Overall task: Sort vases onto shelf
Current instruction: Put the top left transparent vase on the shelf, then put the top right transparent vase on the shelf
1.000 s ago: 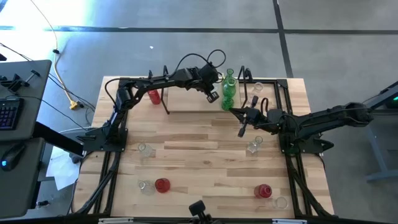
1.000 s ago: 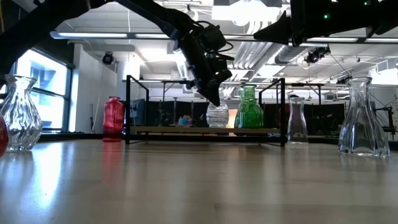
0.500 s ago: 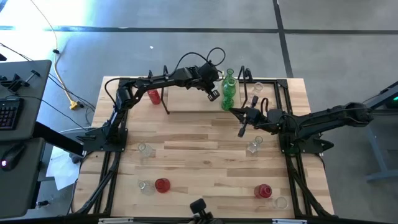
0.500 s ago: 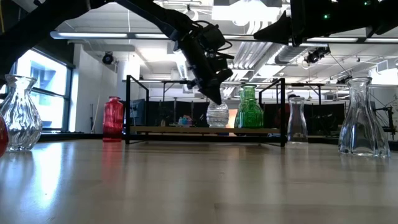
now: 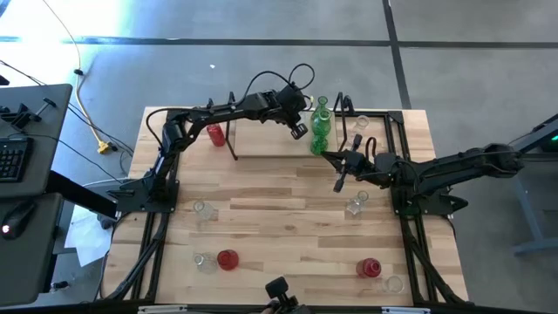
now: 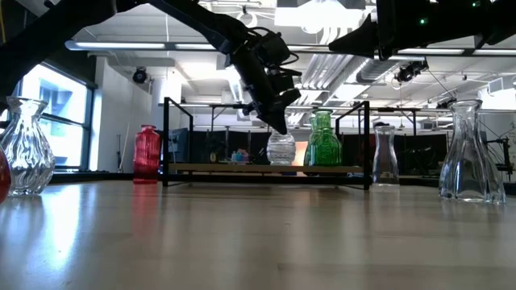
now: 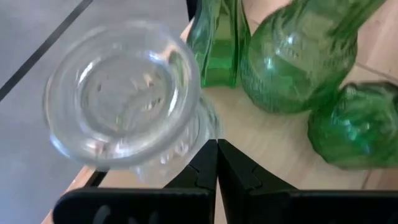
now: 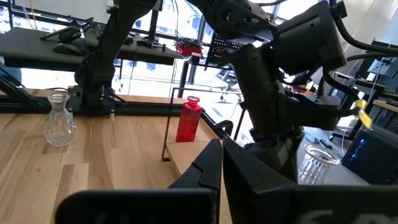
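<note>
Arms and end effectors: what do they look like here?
Both are black, slender, jointed arms. The left arm carries looping black cables near its wrist. The left end effector and the right end effector each end in two flat, tapered black fingers. No markings show.

Glossy ribbed glass vases [image 7: 124, 99] (green, clear); pale matt wood shelf [image 7: 280, 143].
</note>
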Tool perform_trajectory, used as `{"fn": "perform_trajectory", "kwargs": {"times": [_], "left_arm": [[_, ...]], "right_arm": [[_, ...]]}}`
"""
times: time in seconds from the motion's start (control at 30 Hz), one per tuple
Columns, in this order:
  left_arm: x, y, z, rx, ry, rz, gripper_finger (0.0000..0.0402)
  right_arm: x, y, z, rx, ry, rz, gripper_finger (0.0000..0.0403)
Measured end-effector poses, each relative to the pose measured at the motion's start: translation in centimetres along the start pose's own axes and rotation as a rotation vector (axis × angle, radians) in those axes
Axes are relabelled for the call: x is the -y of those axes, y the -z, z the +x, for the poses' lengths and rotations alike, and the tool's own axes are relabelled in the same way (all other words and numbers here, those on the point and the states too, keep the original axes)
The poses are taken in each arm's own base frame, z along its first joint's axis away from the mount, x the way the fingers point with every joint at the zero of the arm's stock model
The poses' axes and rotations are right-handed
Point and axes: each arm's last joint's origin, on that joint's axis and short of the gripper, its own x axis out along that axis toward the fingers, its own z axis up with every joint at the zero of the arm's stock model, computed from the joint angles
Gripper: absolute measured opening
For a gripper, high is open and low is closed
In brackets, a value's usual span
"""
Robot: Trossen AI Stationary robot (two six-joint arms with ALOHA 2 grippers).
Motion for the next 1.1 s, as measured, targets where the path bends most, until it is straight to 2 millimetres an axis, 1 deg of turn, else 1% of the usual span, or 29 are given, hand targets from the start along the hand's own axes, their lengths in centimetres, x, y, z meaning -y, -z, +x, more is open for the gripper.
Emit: {"fn": "perform_trajectory", "kwargs": {"times": [0.13,0.2,0.3,0.4,0.57,0.7,0.8,0.97,1.1], "left_arm": [[-0.1,0.2,-0.8,-0.039,0.000,0.003,0.0000],[-0.1,0.7,-0.9,-0.092,-0.003,0.005,0.0000],[-0.2,1.0,-0.9,-0.123,-0.033,0.008,0.0000],[-0.4,1.2,-0.5,-0.136,-0.080,0.003,0.0000],[-1.0,1.5,0.2,-0.146,-0.084,-0.006,0.0000],[-0.9,1.5,1.0,-0.133,-0.081,-0.009,0.0000],[-0.9,1.3,1.2,-0.105,-0.078,-0.014,0.0000],[-0.9,1.5,1.4,-0.122,-0.074,-0.008,0.0000],[-0.9,1.5,1.0,-0.135,-0.079,0.002,0.0000]], "right_arm": [[0.0,0.0,0.0,0.000,0.000,-0.004,0.0000],[0.0,0.0,0.0,-0.001,0.000,-0.005,0.0000],[0.0,0.0,0.0,-0.004,-0.001,-0.006,0.0000],[0.0,0.1,0.0,-0.006,-0.001,-0.002,0.0000],[0.0,0.1,0.0,-0.006,-0.001,-0.001,0.0000],[0.0,0.1,0.0,-0.006,-0.001,-0.002,0.0000],[0.0,0.1,0.0,-0.006,-0.001,-0.002,0.0000],[0.0,0.1,0.0,-0.007,-0.001,-0.004,0.0000],[0.0,0.1,0.0,-0.007,-0.001,-0.008,0.0000]]}}
